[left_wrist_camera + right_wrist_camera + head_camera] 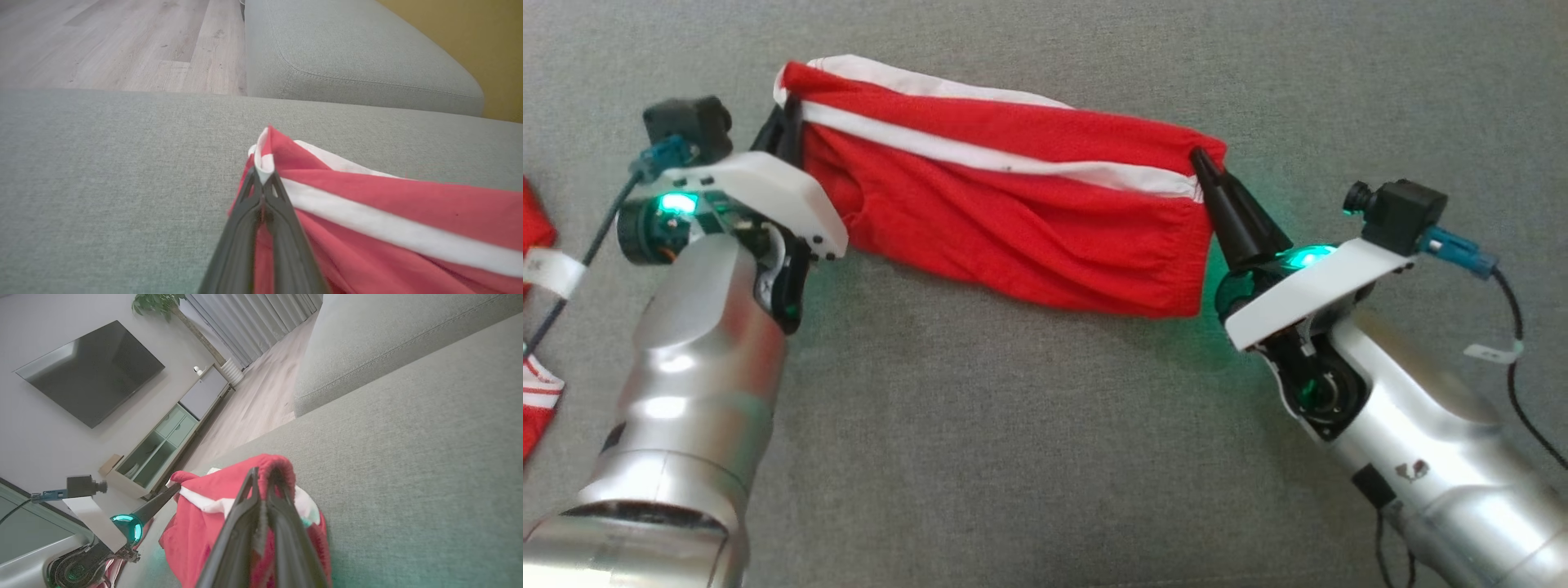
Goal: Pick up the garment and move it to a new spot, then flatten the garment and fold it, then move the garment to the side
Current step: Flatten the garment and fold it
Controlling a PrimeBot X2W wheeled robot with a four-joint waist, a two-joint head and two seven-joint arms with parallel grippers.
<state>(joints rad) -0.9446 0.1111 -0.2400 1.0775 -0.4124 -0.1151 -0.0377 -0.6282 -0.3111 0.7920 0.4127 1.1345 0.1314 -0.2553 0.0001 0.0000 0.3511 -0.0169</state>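
Note:
A red garment (1013, 220) with a white stripe hangs stretched between my two grippers, just above the grey sofa cushion (1013, 425). My left gripper (786, 122) is shut on its left upper corner; in the left wrist view the gripper (263, 176) pinches the white-edged corner of the garment (367, 196). My right gripper (1199, 157) is shut on the right upper corner. The right wrist view shows that gripper (263, 473) clamped on the bunched red garment (212, 514), with the left gripper (173, 489) holding the far end.
More red and white fabric (535, 327) lies at the left edge of the sofa seat. A second grey cushion (347, 53) rises behind, and wooden floor (122, 41) lies beyond the seat edge. A television (92, 371) and a cabinet (171, 437) stand across the room.

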